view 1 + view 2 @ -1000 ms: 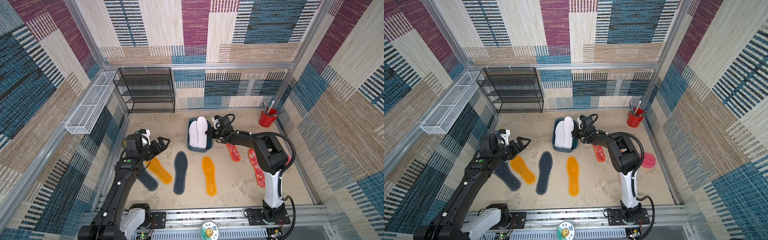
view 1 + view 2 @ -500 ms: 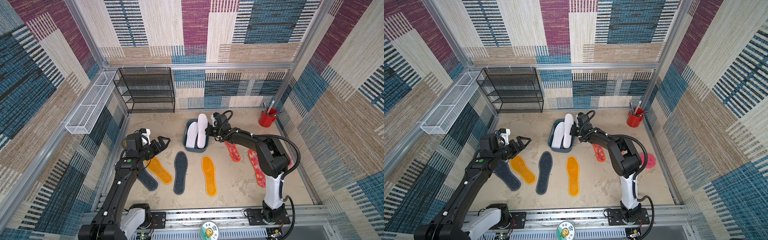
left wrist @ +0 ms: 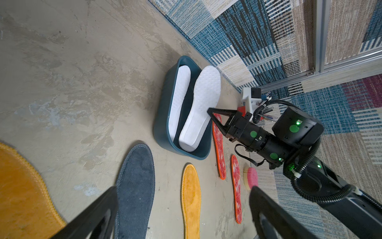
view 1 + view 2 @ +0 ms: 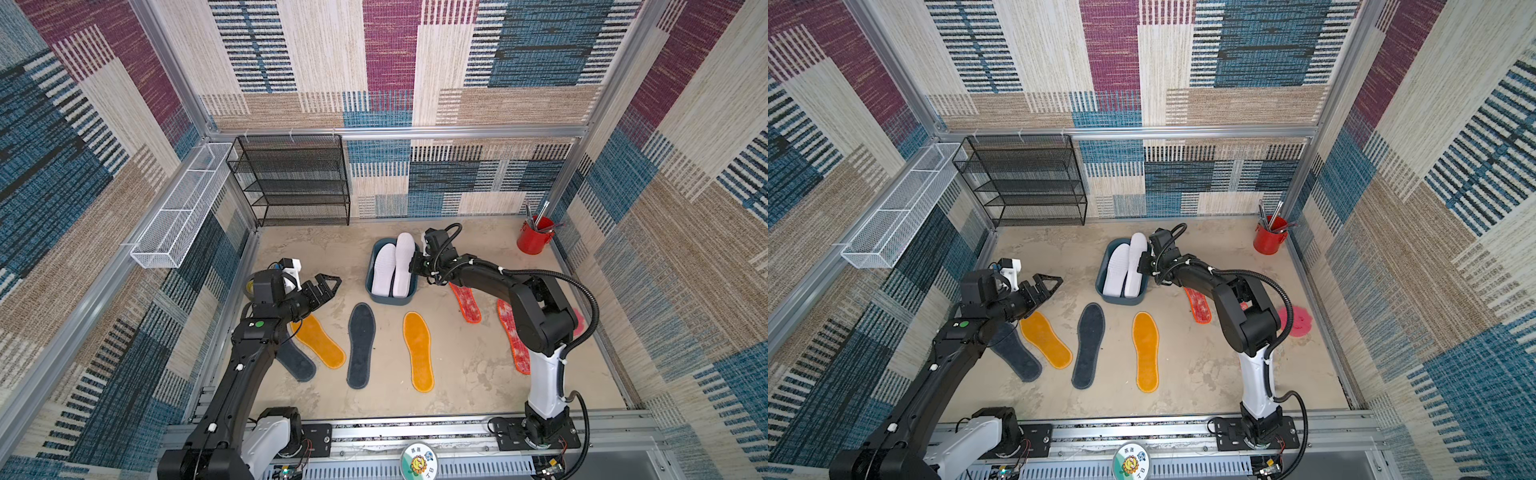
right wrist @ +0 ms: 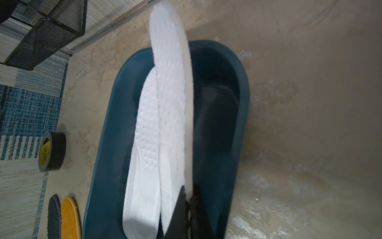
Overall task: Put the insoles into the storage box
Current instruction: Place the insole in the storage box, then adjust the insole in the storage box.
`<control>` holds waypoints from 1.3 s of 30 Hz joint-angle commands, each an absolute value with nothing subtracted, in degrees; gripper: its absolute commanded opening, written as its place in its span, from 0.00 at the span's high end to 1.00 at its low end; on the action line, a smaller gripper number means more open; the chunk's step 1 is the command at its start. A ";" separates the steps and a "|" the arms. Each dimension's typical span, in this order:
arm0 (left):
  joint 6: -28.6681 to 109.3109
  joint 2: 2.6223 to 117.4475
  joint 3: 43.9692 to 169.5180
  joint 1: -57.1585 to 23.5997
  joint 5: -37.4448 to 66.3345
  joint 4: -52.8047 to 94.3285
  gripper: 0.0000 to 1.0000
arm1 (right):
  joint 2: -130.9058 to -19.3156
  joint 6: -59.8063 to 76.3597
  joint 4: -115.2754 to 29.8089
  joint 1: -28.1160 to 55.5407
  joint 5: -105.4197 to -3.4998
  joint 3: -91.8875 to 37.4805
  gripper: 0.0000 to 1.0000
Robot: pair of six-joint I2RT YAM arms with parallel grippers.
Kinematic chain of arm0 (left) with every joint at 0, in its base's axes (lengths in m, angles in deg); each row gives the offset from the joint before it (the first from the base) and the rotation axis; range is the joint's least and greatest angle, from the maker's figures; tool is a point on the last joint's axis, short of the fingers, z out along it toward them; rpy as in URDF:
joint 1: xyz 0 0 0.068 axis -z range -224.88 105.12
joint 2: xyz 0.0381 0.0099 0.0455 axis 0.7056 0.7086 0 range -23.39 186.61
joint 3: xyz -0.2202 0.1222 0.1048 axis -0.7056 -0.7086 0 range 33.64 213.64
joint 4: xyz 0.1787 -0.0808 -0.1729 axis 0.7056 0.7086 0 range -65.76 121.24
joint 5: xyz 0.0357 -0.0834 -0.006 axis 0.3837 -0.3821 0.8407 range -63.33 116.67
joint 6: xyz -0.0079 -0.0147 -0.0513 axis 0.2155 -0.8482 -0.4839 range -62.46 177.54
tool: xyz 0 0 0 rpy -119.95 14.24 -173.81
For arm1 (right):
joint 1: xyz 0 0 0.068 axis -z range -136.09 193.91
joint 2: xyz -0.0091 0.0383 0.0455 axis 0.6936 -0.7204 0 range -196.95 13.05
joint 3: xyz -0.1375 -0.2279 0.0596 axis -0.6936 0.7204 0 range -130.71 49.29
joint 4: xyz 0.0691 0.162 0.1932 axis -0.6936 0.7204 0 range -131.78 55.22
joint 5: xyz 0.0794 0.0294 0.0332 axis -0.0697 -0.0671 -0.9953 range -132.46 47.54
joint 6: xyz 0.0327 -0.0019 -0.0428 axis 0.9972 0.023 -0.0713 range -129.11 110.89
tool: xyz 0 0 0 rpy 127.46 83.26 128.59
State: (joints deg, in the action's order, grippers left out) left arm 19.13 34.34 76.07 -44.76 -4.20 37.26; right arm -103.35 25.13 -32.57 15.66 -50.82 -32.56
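Note:
The dark teal storage box [image 4: 390, 300] [image 4: 1121, 300] stands mid-floor. One white insole [image 4: 383, 268] [image 5: 144, 144] lies flat in it. My right gripper [image 4: 413, 266] [image 5: 187, 190] is shut on the side edge of the second white insole [image 4: 404, 257] [image 5: 171, 82], which is tilted in the box with its toe over the far rim. My left gripper [image 4: 328, 282] [image 3: 183, 189] hangs open and holds nothing above the floor, left of the box. Two orange insoles [image 4: 319, 340] [image 4: 419, 351], two dark grey insoles [image 4: 361, 345] [image 4: 296, 359] and two red mottled insoles [image 4: 465, 303] [image 4: 513, 336] lie flat.
A red tool cup [image 4: 534, 239] stands at the back right. A black mesh rack [image 4: 299, 178] is against the back wall and a white wire basket [image 4: 178, 208] hangs on the left wall. A pink round object [image 4: 1296, 320] lies right; a tape roll [image 5: 51, 152] sits by the left wall.
My right gripper has shifted slightly left with the white insole, and the storage box has slid a little left with it. The left arm has not moved.

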 commanded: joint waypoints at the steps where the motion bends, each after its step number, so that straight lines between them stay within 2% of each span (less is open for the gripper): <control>1: 18.25 33.85 75.74 -44.75 -5.05 35.65 0.00 | -103.92 26.43 -31.20 15.44 -48.74 -33.80 1.00; 4: 18.04 33.70 75.61 -44.79 -5.05 35.47 0.00 | -104.43 26.81 -30.56 15.35 -48.26 -34.59 0.97; 6: 18.07 33.48 75.65 -44.74 -5.05 35.49 0.00 | -104.54 26.92 -30.34 15.27 -48.24 -35.05 0.87; 10: 18.12 33.39 75.65 -44.78 -5.14 35.62 0.00 | -103.56 27.02 -30.02 14.58 -47.38 -35.59 0.59; 18: 17.85 33.39 75.54 -44.75 -5.14 35.34 0.00 | -99.36 25.81 -28.53 13.04 -44.73 -36.97 0.41; 22: 17.80 33.46 75.47 -44.79 -5.14 35.14 0.00 | -96.87 24.42 -27.51 11.98 -40.82 -37.20 0.18; 23: 17.66 33.39 75.48 -44.82 -5.14 35.11 0.00 | -96.50 23.58 -27.22 11.65 -39.53 -37.28 0.17; 25: 17.71 33.35 75.46 -44.79 -5.05 35.14 0.00 | -96.54 21.07 -25.99 10.80 -36.20 -38.47 0.08; 32: 17.80 33.37 75.54 -44.78 -5.05 35.39 0.00 | -103.45 13.94 -17.02 10.16 -35.02 -48.96 0.01; 39: 17.64 33.36 75.47 -44.88 -5.14 35.46 0.00 | -111.15 11.14 -12.02 10.16 -39.32 -57.36 0.02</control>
